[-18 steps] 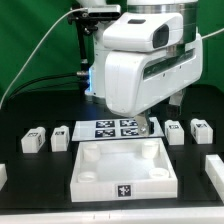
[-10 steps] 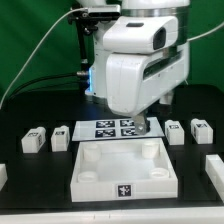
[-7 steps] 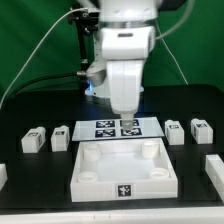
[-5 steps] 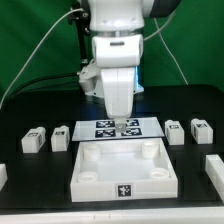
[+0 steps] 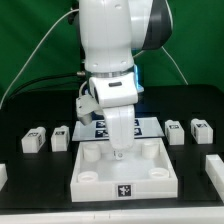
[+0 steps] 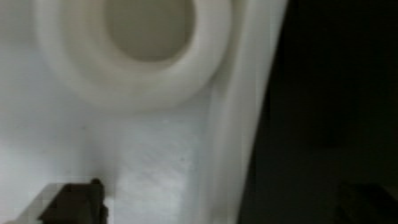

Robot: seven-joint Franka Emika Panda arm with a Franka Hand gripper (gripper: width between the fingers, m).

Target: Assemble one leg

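Note:
Several legs lie on the black table: small white posts with marker tags, two at the exterior view's left (image 5: pixel 33 140) (image 5: pixel 61 137) and two at its right (image 5: pixel 174 131) (image 5: pixel 199 130). My gripper (image 5: pixel 120 151) hangs low over the far part of the large white tray-like piece (image 5: pixel 90 182), holding nothing. In the wrist view the gripper (image 6: pixel 224 205) is open, its dark fingertips (image 6: pixel 75 200) set wide apart over the piece's wall (image 6: pixel 222 120), beside a round corner socket (image 6: pixel 151 50). No leg shows in the wrist view.
The marker board (image 5: pixel 150 126) lies behind the tray-like piece, partly hidden by my arm. More white parts sit at the table's right edge (image 5: pixel 213 165) and left edge (image 5: pixel 2 172). A green backdrop and cables are behind.
My arm has swung from the exterior view's right toward the middle, turned, and come down from above the marker board to just over the tray-like piece. The parts have not moved.

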